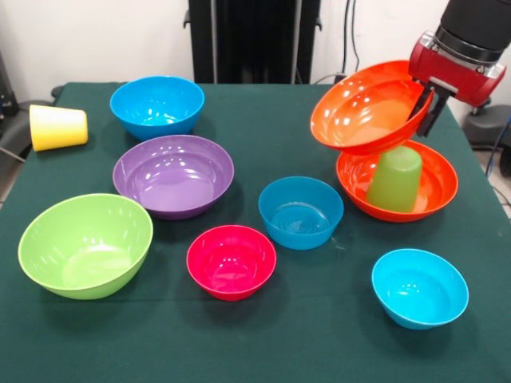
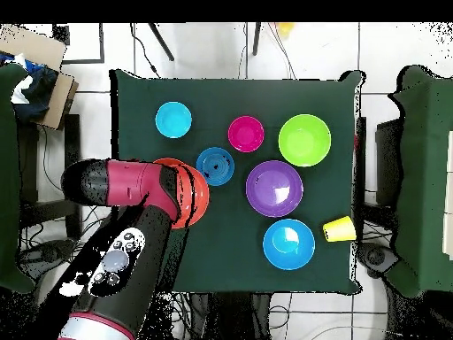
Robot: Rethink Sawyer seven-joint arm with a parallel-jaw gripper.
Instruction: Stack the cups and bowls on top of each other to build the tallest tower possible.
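Eight bowls, two cups, gripper [image 1: 425,102] upper right clamping tilted orange bowl [image 1: 363,104] over upside-down green cup [image 1: 395,178] in second orange bowl [image 1: 435,187], yellow cup [image 1: 57,127] sideways far left.

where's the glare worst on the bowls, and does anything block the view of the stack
Front view: bright white highlights sit on the purple bowl and the tilted upper orange bowl, which the tool grips by the rim; soft shadows under every bowl. Overhead view: the arm covers most of the orange bowls, hiding the green cup.

Green-clothed table [image 1: 239,335] on a white tiled floor [image 2: 389,62], white wall [image 1: 96,40] behind
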